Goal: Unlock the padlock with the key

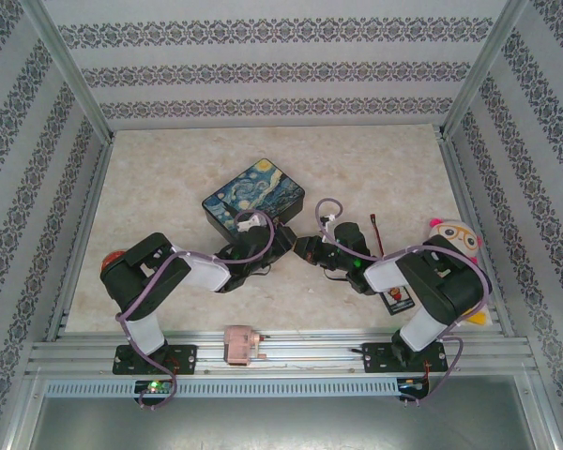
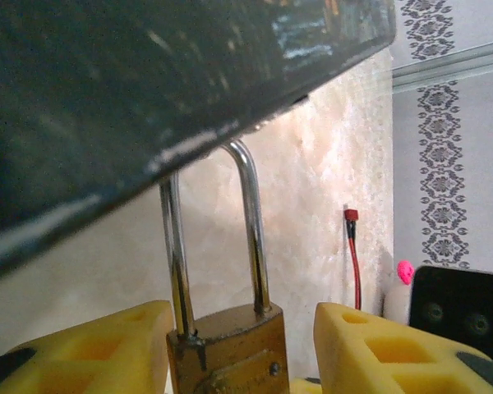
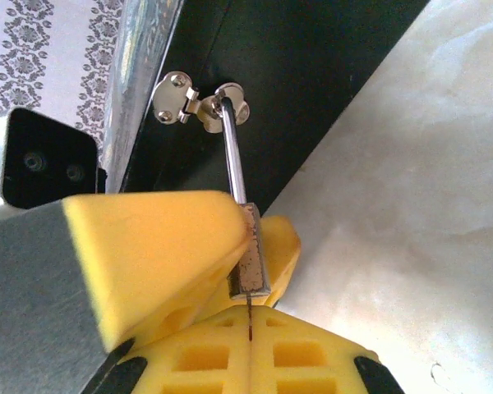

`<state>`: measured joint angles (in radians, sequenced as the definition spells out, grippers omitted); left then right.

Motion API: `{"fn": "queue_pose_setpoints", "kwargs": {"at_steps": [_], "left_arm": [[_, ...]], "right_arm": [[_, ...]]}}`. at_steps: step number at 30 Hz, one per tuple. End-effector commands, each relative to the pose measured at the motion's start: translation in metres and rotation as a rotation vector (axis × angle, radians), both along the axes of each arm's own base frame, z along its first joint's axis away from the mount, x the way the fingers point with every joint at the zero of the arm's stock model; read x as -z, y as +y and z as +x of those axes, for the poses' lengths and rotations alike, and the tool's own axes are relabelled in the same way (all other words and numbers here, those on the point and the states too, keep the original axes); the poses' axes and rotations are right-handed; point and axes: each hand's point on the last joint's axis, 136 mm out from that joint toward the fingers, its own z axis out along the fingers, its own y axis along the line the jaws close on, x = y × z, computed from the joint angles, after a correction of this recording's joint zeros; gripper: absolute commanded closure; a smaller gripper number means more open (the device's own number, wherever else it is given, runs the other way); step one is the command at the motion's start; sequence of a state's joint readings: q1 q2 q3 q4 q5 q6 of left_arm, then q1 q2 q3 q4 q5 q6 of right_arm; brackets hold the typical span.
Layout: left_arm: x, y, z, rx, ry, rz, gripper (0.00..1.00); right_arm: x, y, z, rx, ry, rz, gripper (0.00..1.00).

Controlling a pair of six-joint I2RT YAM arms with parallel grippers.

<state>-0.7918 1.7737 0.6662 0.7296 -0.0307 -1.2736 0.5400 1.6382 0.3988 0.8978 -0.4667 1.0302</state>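
Top view: dark blue starry-night painted box (image 1: 253, 195) centre of pale marbled counter (image 1: 169, 187); left claw (image 1: 281, 242) and right claw (image 1: 304, 249) meet just below its lower right edge.

Left wrist: left claw (image 2: 240, 316) closing on brass-bodied, silver-shackled padlock (image 2: 228, 353), bottom centre, shackle rising to box.

Right wrist: right claw (image 3: 251, 312) pressed together on thin dark key (image 3: 251, 324), bottom centre, just under padlock (image 3: 251, 254).
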Motion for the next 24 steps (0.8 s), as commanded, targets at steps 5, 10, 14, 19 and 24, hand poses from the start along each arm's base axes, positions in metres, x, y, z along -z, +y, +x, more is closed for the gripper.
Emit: {"fn": "queue_pose_setpoints", "kwargs": {"at_steps": [5,10,14,19,24], "left_arm": [[-0.027,-0.008,0.006,0.006,-0.118,-0.069,0.68],[-0.026,-0.006,0.006,0.002,-0.121,-0.054,0.79],[-0.023,-0.004,0.006,-0.001,-0.116,-0.040,0.88],[-0.021,-0.001,0.006,-0.009,-0.112,-0.031,0.98],[-0.024,0.000,0.006,-0.014,-0.099,-0.021,1.00]], "right_arm": [[-0.022,0.008,0.017,0.018,-0.054,0.099,0.98],[-0.020,0.009,0.018,0.021,-0.051,0.111,0.95],[-0.018,0.008,0.018,0.021,-0.052,0.111,0.88],[-0.021,0.006,0.016,0.018,-0.075,0.096,0.78],[-0.021,-0.002,0.009,0.015,-0.121,-0.001,0.72]]}}
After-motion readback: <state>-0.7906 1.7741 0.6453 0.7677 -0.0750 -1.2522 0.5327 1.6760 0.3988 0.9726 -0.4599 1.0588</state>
